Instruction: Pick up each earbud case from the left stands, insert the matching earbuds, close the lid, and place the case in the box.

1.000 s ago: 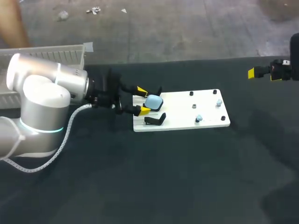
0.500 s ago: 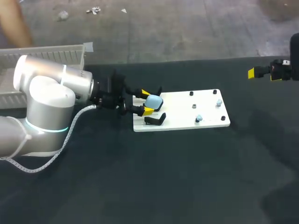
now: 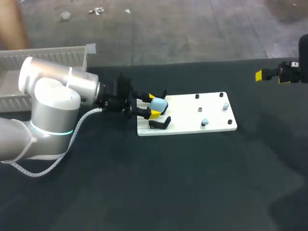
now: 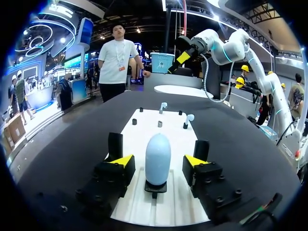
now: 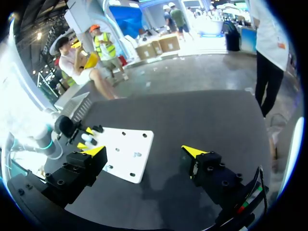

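**Head view:** The left gripper [image 3: 151, 105] comes in from nine o'clock and brackets the pale-blue earbud case [image 3: 159, 104]. The case sits on its stand at the nine o'clock end of the white board [image 3: 187, 118]. A second black stand [image 3: 160, 123], at the case's six o'clock, is empty. The earbuds [image 3: 225, 105] wait at the board's three o'clock end. The white box [image 3: 48, 54] lies off at ten o'clock. The right gripper [image 3: 269, 74] hangs at two o'clock, well apart from the board.

**Left wrist view:** The case stands upright between the yellow tips with a gap on either side. The pincer is wide and grips nothing. The earbuds lie at its twelve o'clock, at the board's far end.

**Right wrist view:** The fingers are spread wide and empty. The board lies ahead, toward eleven o'clock.

The step in hand appears to be the pick-up of the case. The next move calls for closing squarely on the case's flanks, then lifting it straight off the stand without tipping it.
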Motion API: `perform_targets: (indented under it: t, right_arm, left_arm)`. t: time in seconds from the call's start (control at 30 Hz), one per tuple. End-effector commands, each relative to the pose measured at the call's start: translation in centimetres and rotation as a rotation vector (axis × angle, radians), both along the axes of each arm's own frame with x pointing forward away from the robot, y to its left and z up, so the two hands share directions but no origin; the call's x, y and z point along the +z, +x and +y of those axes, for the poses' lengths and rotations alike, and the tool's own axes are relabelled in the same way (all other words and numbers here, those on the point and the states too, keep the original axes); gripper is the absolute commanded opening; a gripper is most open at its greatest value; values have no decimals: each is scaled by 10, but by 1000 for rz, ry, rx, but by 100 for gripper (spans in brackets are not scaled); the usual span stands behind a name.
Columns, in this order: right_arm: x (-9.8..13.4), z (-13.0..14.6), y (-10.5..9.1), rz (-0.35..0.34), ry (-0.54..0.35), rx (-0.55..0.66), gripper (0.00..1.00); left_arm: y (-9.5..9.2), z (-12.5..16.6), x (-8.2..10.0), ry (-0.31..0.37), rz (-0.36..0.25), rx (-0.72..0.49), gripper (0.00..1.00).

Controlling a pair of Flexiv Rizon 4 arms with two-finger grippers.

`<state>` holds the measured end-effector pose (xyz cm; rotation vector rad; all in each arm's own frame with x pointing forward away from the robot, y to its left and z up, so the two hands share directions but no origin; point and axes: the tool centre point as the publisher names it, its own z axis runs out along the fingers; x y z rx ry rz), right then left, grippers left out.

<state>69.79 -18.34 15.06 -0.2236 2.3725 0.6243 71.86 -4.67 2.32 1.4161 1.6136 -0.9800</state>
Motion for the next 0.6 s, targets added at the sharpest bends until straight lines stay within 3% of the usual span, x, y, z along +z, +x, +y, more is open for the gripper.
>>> perform_targets:
  t: [0.03,0.3,0.6]
  right_arm:
    - [-1,0,1,-1,2,3,100]
    - [-1,0,1,-1,2,3,100]
    - [-1,0,1,-1,2,3,100]
  left_arm:
    - [3,-1,-3,-4,4,-7,60]
    - [3,-3,-5,-5,9,-12,50]
    - [3,-4,-4,-9,8,-12,48]
